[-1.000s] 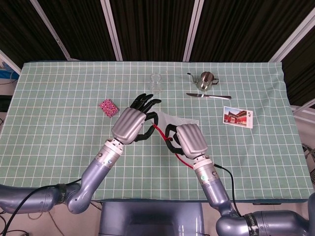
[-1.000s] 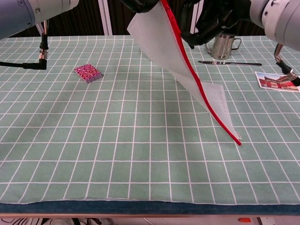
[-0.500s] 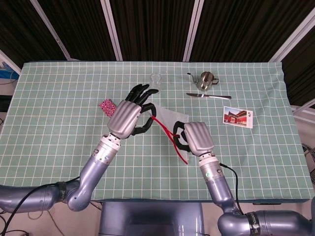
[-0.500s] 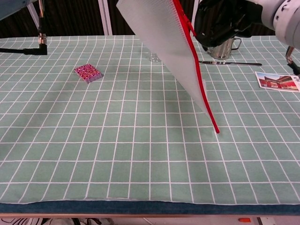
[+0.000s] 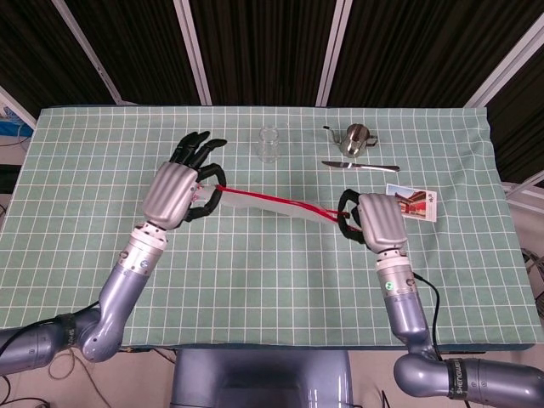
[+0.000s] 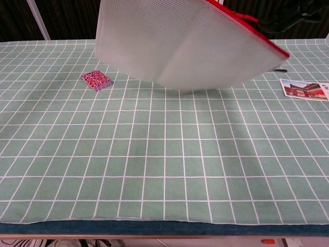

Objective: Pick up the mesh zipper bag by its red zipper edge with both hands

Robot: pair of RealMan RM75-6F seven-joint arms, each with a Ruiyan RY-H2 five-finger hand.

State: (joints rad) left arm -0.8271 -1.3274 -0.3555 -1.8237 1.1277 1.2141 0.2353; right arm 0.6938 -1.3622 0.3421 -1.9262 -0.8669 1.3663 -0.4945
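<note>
The white mesh zipper bag (image 6: 180,46) hangs in the air above the table, its red zipper edge (image 5: 276,201) stretched almost straight between my two hands. My left hand (image 5: 174,189) pinches the zipper's left end, other fingers spread toward the back. At the right end, my right hand (image 5: 374,221) grips the zipper with fingers curled around it. In the chest view the bag fills the upper middle and hides both hands; only a dark part of the right hand (image 6: 293,15) shows at the top right.
A small pink patterned box (image 6: 96,80) lies on the green checked cloth at the left. A clear glass (image 5: 269,143), a metal pitcher (image 5: 355,138) and a knife (image 5: 361,167) stand at the back. A postcard (image 5: 416,201) lies beside my right hand.
My hands have moved apart, left hand leftward, right hand rightward. The zipper edge went from steeply slanted to nearly level and taut, and the bag's low corner lifted off the table.
</note>
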